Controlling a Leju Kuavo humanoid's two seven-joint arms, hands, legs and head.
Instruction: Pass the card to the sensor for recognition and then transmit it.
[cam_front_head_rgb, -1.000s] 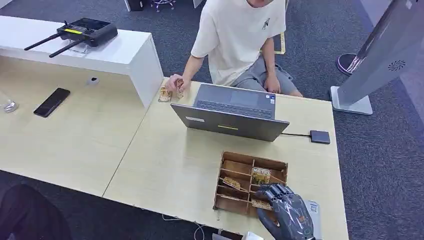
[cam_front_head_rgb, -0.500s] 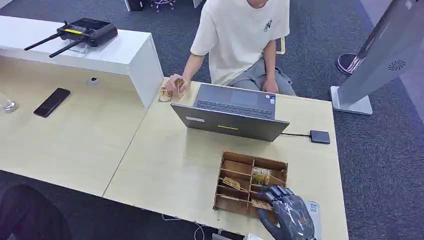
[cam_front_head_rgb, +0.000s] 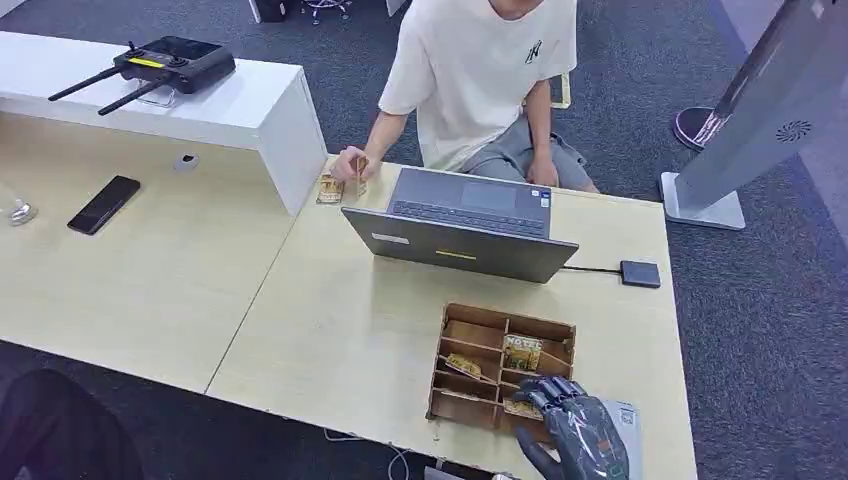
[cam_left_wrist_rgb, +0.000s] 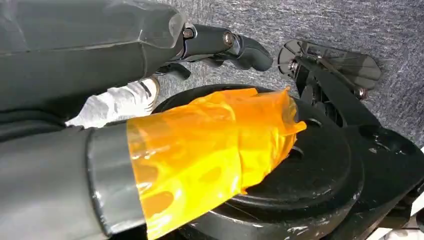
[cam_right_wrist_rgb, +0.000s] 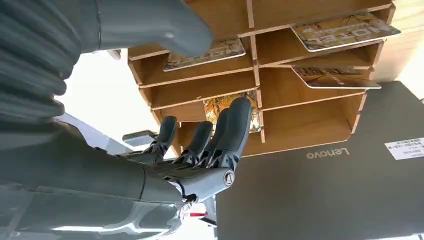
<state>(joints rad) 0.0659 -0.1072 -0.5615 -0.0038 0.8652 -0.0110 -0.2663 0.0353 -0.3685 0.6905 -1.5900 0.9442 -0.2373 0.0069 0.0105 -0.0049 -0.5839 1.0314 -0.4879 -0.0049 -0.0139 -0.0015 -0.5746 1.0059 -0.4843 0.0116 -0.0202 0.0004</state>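
Note:
A wooden compartment box (cam_front_head_rgb: 508, 322) stands near the table's front right, with patterned cards (cam_front_head_rgb: 521, 351) lying in several slots. My right hand (cam_front_head_rgb: 577, 436) hovers at the box's near right corner, fingers apart and holding nothing. In the right wrist view its fingers (cam_right_wrist_rgb: 226, 134) reach over a slot with a card (cam_right_wrist_rgb: 214, 105), and the thumb (cam_right_wrist_rgb: 165, 25) lies above another card (cam_right_wrist_rgb: 210, 52). The small black sensor (cam_front_head_rgb: 640, 273) sits by the laptop (cam_front_head_rgb: 470, 225) on a cable. My left hand (cam_left_wrist_rgb: 150, 40) hangs over the floor with a dark finger stretched out, nothing in it.
A person (cam_front_head_rgb: 480, 70) sits behind the laptop, one hand (cam_front_head_rgb: 350, 165) holding a card beside other cards (cam_front_head_rgb: 329, 188) on the table. A phone (cam_front_head_rgb: 103, 204) and a remote controller (cam_front_head_rgb: 160, 62) lie at the far left. A grey kiosk stand (cam_front_head_rgb: 760, 110) rises on the right.
My right hand has drawn back a little toward the table's front edge, still holding nothing. The person has shifted slightly.

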